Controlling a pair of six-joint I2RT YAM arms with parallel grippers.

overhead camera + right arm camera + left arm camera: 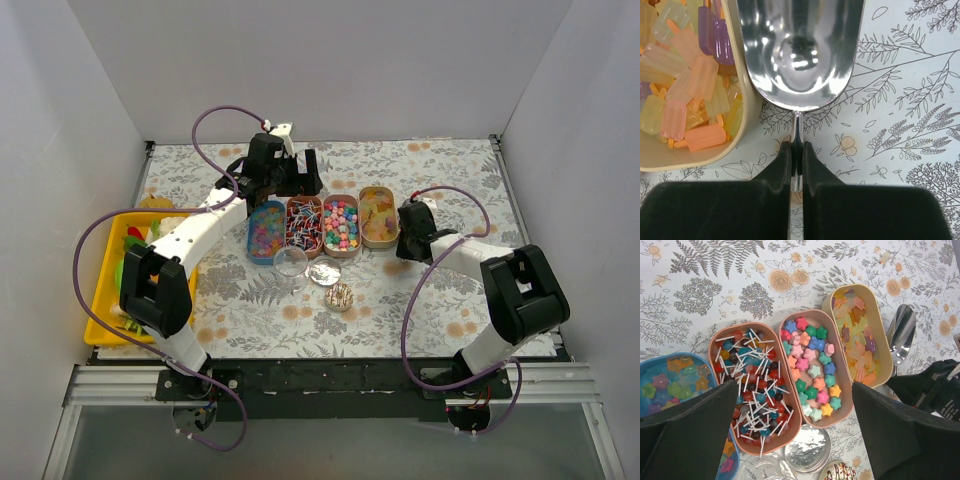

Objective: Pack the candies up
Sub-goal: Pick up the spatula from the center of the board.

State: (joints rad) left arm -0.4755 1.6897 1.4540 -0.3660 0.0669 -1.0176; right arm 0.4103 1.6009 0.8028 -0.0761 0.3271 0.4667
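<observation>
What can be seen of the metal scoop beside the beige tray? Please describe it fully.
The scoop is shiny, silver-coloured metal, with a deep rounded bowl narrowing to a thin handle. The bowl is empty and mirrors the light. The right gripper is shut on the handle, bowl pointing away from it. It is beside the beige tray of popsicle-shaped candies, its edge overlapping the tray rim in view; whether they touch is unclear.

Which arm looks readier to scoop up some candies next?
Right: the right pincer is shut on the handle of the metal scoop beside the beige tray; the left pincer hangs open and empty above the candies.
</observation>
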